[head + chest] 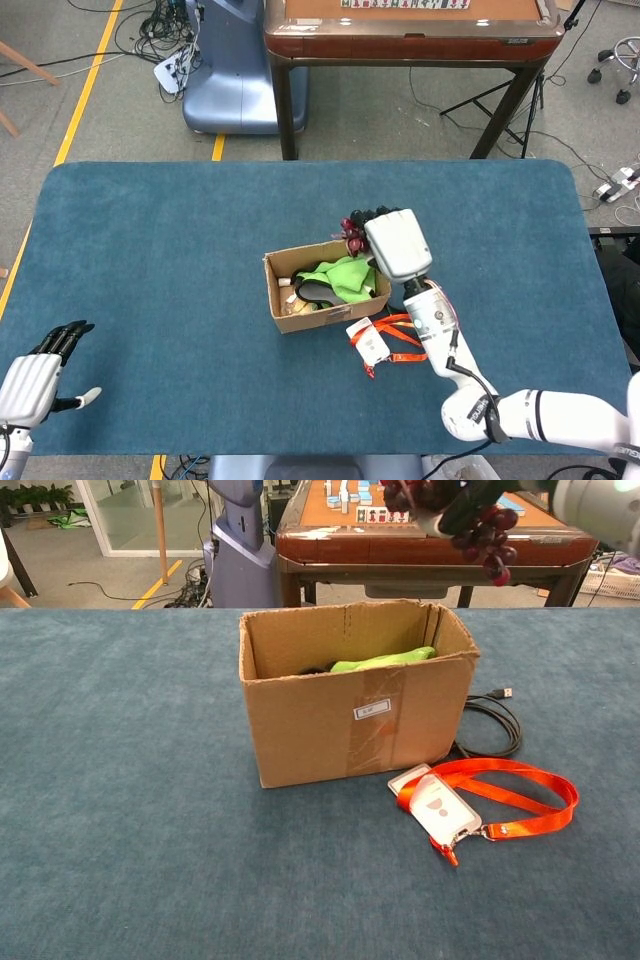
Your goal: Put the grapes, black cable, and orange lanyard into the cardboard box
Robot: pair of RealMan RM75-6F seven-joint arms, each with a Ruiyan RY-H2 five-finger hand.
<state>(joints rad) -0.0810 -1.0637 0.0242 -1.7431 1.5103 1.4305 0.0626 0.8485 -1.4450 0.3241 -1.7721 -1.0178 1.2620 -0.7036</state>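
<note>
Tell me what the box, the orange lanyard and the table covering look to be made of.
Open brown box: corrugated cardboard, matte, with a clear tape strip and raw-cut rims. Flat orange lanyard: woven fabric ribbon, probably polyester, slightly shiny, ending in what looks like a plastic badge holder. Blue table covering: felt-like or short-pile cloth, fuzzy and matte.

Robotics lab or workshop floor indicated: grey concrete marked with yellow tape lines [88, 80], loose black cables [150, 35], a blue-grey machine base [228, 70], a wooden mahjong table [430, 525].
</note>
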